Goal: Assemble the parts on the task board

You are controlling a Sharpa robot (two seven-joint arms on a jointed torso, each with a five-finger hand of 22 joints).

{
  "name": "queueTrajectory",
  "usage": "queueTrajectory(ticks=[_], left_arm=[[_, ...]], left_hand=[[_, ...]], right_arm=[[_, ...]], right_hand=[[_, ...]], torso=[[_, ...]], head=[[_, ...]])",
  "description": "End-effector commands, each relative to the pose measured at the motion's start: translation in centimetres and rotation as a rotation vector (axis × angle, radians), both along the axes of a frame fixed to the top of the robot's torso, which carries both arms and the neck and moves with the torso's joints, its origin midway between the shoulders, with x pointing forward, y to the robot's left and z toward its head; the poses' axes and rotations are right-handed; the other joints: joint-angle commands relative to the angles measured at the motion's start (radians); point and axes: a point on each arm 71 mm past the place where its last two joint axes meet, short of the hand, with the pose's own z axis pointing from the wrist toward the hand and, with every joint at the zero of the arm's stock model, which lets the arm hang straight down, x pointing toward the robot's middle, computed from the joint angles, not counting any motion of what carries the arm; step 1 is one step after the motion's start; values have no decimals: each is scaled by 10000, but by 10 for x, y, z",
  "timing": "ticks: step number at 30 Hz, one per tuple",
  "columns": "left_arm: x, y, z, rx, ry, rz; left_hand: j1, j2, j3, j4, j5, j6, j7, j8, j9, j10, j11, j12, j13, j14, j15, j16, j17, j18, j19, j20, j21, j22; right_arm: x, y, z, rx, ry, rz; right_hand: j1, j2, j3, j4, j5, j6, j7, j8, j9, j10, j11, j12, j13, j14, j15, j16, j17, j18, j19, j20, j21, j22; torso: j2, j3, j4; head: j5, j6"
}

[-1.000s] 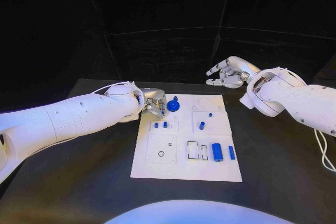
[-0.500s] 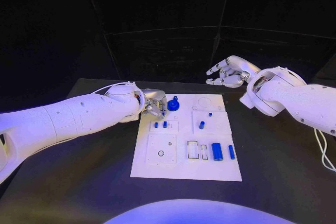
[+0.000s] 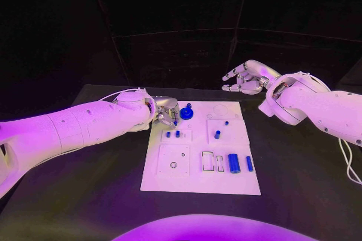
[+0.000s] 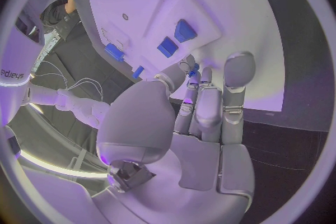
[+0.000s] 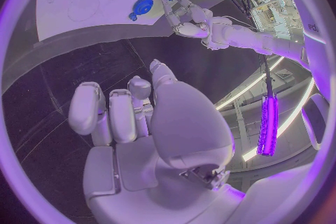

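- Left hand [image 3: 165,111]: at the far left corner of the task board [image 3: 200,186]. Its fingers are curled together beside the blue gear [image 3: 186,113]; whether they pinch a small part cannot be told.
- Blue gear: stands just right of the left hand, close to the fingertips, so the left hand is much the nearer.
- Right hand [image 3: 247,78]: raised beyond the board's far edge, over the counter [image 3: 90,199], fingers loosely apart, holding nothing.
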Motion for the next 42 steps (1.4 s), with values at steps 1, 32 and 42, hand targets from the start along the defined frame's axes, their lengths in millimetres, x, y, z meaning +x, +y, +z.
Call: queueTrajectory(ticks=[1,32,42], left_arm=[[1,0,0,27,50,56],[4,70,36,-5438,-681,2456],[1,81,50,-11818,1009,3661]], left_hand=[[-78,-21,-49,-36,9,-86,-4,-70,0,-93,26,-74,-10,5,91,-44,-28,-37,-68,30,-52,-46],[225,266,180,-264,25,67,176,-189,44,-10,123,-131,39,-146,166,-208,-542,123,-302,135,-694,-720],[-108,446,498,-175,24,111,284,-263,40,-46,222,-5,39,-2255,274,-2668,-4554,332,-1831,283,-2369,-2023]], right_arm=[[0,0,2,17,-108,-7],[-7,-12,-17,-2595,268,657],[-28,-8,-46,-5051,-243,1080]], right_hand=[[11,88,21,48,40,-53,18,46,6,-73,19,-59,-15,304,-20,-38,-9,165,-74,-2,-49,-16],[1558,-443,1131,-156,-807,1173,-40,295,-11,-1907,93,-7353,-6722,-371,-26,-3911,-3980,702,-1570,-41,-2244,-3006],[1459,-746,1455,-113,-897,1279,-142,132,-28,-1856,103,-8092,-7803,-261,-16,-3957,-3930,685,-1453,-37,-2270,-2986]], torso=[[-2,-1,4],[-18,-10,-3],[6,-31,-24]], head=[[-8,-4],[-169,133],[-600,250]])
